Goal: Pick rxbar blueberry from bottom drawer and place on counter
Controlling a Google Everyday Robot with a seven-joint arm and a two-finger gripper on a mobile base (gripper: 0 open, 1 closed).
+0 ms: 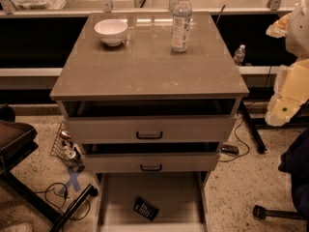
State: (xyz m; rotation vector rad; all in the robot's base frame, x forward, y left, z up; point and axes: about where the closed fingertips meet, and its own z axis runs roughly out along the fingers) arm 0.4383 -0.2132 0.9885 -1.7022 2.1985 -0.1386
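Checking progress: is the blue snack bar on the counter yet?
No, the rxbar blueberry lies in the open bottom drawer; the hand hangs beside the counter.

Pale speckled floor (231, 187) spreads all around; black cables (58, 192) loop across it at left, near a blue tape cross (73, 178) and a wire basket (65, 144) holding cans; a dark chair (14, 139) stands at the left edge, a wheeled chair base (270, 211) at right; behind runs a long pale ledge (29, 71) between dark panels; the light is warm and dim; the claw (284, 110) hangs at far right above the floor.
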